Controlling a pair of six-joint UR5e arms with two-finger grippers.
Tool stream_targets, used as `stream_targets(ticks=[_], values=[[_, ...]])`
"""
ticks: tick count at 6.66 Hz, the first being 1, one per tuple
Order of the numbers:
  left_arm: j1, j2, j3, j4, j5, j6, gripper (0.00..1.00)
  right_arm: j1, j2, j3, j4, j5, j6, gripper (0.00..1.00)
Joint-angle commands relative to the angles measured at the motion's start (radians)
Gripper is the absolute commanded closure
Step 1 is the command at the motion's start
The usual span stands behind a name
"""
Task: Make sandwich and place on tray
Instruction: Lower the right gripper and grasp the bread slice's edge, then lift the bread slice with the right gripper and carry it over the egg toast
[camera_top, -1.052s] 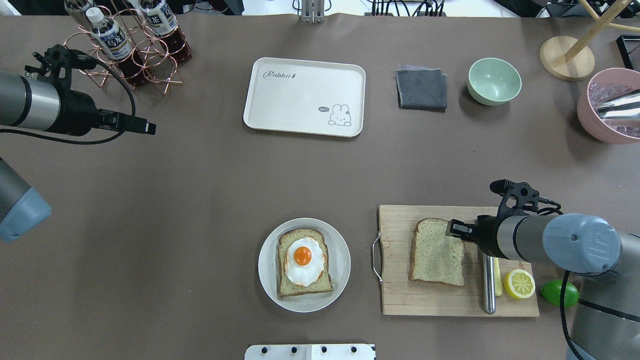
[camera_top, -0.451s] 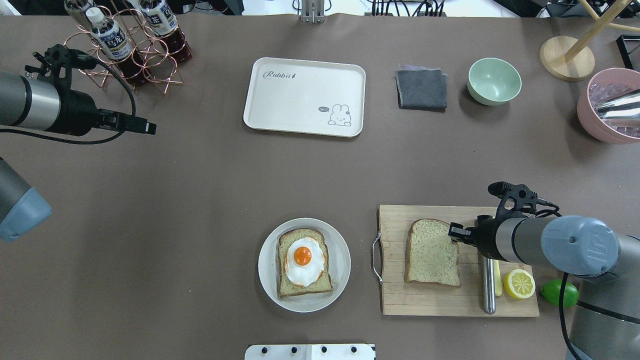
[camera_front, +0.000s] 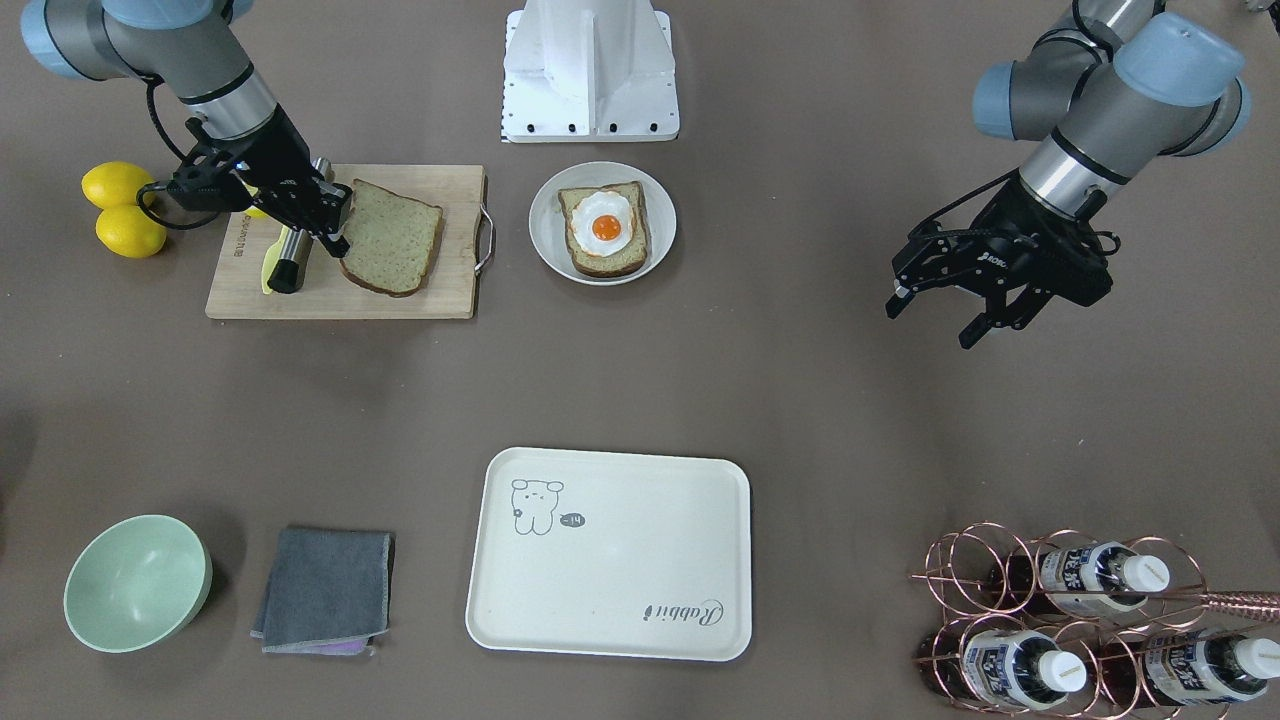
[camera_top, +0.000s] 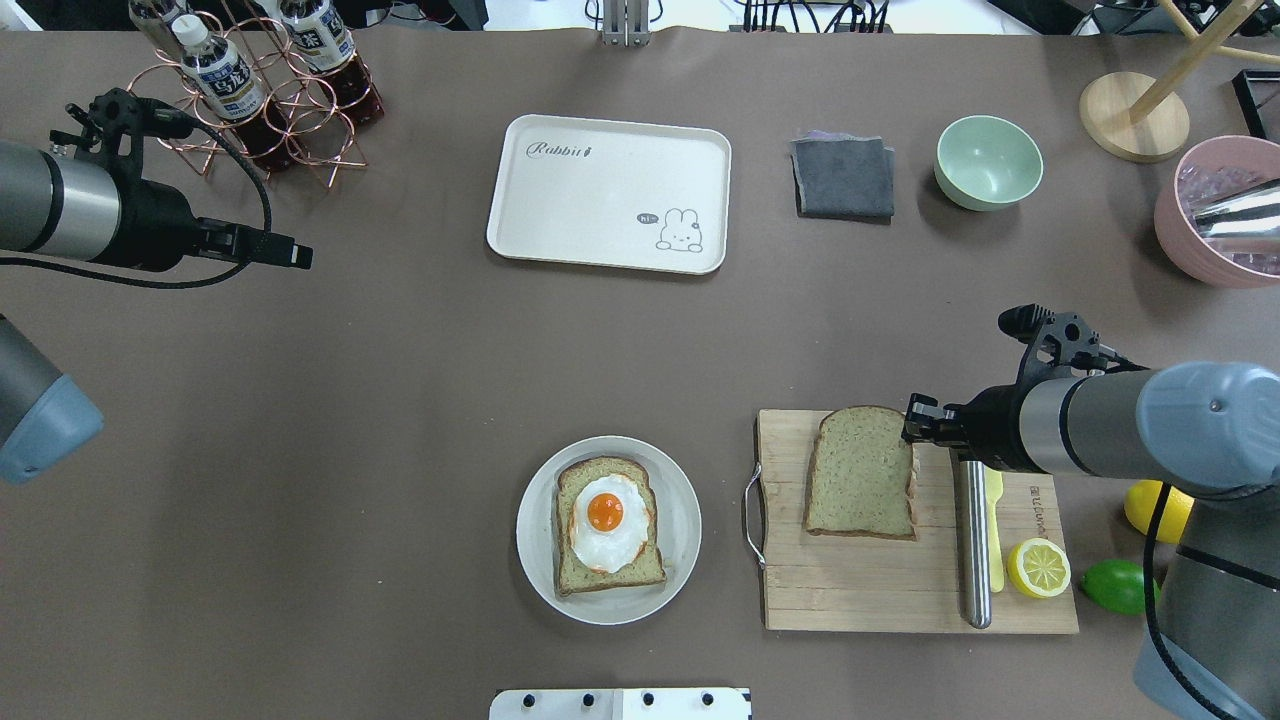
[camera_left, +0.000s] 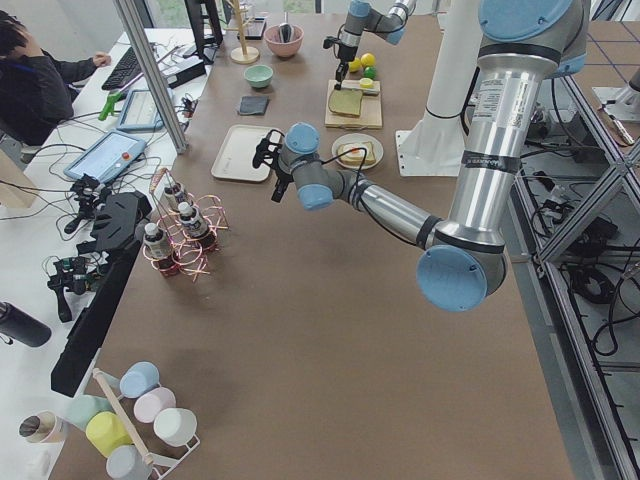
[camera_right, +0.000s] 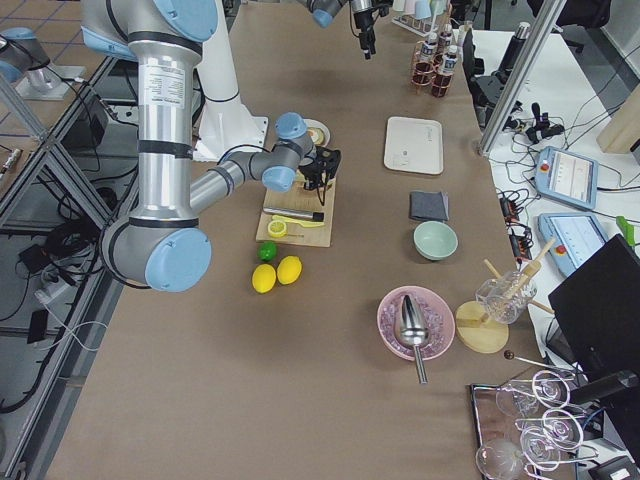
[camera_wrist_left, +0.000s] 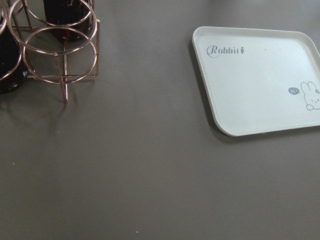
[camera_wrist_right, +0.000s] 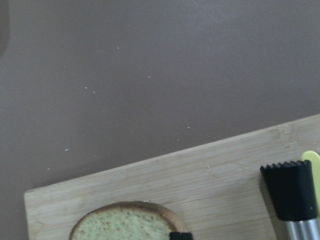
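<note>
Facing the robot, we saw the right pincer (camera_front: 338, 218) closed on the nine-o'clock edge of the plain slice (camera_front: 395, 240), over the cutting board (camera_front: 400, 305). The left pincer (camera_front: 932, 318) hung wide open above the surface (camera_front: 800, 400). The egg-topped slice (camera_front: 604, 232) lay on the plate (camera_front: 543, 225), with the tray (camera_front: 620, 600) well apart at six o'clock from it.

From overhead, the grip fell at the plain slice's two-o'clock corner.

The right wrist camera caught the slice's crust, the board and one dark fingertip (camera_wrist_right: 180, 235), so the hold seemed likely rather than certain.

The left wrist camera showed the tray at two o'clock.
</note>
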Motion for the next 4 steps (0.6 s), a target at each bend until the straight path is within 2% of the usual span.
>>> stream_targets(ticks=[1,4], values=[[0.0,0.004,0.0,0.0,0.0,-0.005,0.02,0.068,0.085,0.009,-0.002,0.083,-0.001,1.0],[0.0,0.01,0.002,-0.002,-0.003,-0.008,0.02,0.065,0.189,0.003,-0.011,0.113,-0.001,1.0]])
